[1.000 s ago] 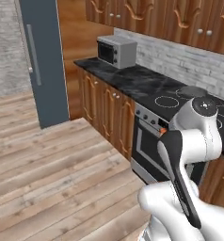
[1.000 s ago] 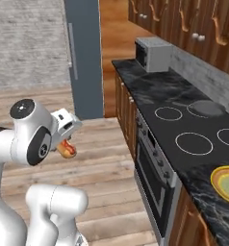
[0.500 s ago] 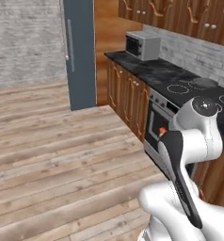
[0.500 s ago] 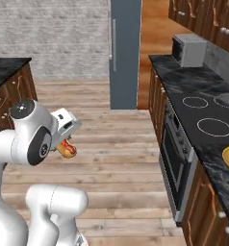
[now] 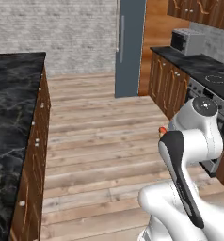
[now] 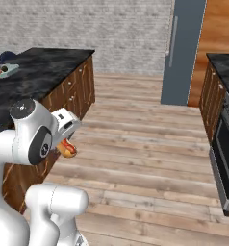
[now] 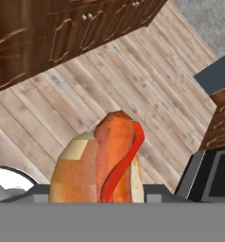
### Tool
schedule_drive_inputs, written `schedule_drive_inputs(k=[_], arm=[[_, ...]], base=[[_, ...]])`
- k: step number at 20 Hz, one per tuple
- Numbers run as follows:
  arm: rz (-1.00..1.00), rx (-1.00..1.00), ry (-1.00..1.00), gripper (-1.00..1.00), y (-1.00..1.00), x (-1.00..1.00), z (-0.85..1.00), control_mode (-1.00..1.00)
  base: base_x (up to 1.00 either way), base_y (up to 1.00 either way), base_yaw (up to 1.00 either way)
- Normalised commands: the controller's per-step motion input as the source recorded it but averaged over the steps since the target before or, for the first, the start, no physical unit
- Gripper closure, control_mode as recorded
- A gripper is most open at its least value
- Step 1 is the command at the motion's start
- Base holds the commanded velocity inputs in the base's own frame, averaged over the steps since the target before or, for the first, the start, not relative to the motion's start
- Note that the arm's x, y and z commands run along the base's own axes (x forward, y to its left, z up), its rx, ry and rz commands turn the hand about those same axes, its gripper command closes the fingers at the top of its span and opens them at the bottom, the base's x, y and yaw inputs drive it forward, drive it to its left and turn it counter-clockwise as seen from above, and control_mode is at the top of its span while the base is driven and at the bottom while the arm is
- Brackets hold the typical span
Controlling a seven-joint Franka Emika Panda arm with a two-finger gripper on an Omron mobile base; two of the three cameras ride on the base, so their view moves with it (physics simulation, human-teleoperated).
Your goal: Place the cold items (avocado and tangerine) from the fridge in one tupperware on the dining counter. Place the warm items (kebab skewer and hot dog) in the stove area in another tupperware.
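Observation:
A hot dog (image 7: 102, 165), an orange sausage in a tan bun with a red stripe of sauce, stands up close in the hand view. My gripper (image 6: 66, 144) is shut on it, held close in front of the arm's white body above the wooden floor. The hot dog (image 6: 67, 148) pokes out below the hand, and a red tip of it (image 5: 162, 130) peeks past the arm in the left base view. On the dark dining counter (image 6: 44, 67) at the far left sits a pale tupperware (image 6: 2, 71) with something dark in it. The avocado, tangerine and kebab skewer I cannot make out.
The grey fridge (image 5: 130, 47) stands at the back, with wood cabinets, a microwave (image 5: 187, 41) and the stove top (image 5: 220, 77) along the right wall. The oven front (image 6: 224, 144) is at the right. Wooden floor (image 6: 145, 144) lies between the counters.
The whole view has swung: the stove counter slid off to the right and the dark dining counter came in at the left, so the base has turned. The hot dog stays in the gripper.

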Motion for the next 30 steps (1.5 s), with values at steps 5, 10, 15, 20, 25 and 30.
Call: schedule_drive_inputs(k=[5,10,15,20,25,30], arm=[[0.0,0.0,0.0,1.0,0.0,0.0,0.0,1.0],[0.0,0.0,0.0,1.0,0.0,0.0,0.0,1.0],[0.0,0.0,0.0,1.0,0.0,0.0,0.0,1.0],[0.0,0.0,0.0,1.0,0.0,0.0,0.0,1.0],[0.0,0.0,0.0,1.0,0.0,0.0,0.0,1.0],[0.0,0.0,0.0,1.0,0.0,0.0,0.0,1.0]], base=[[-1.0,1.0,0.17],[-1.0,1.0,0.15],[-0.9,1.0,0.07],[-0.45,1.0,0.0],[-0.17,1.0,-0.02],[0.0,1.0,-0.15]])
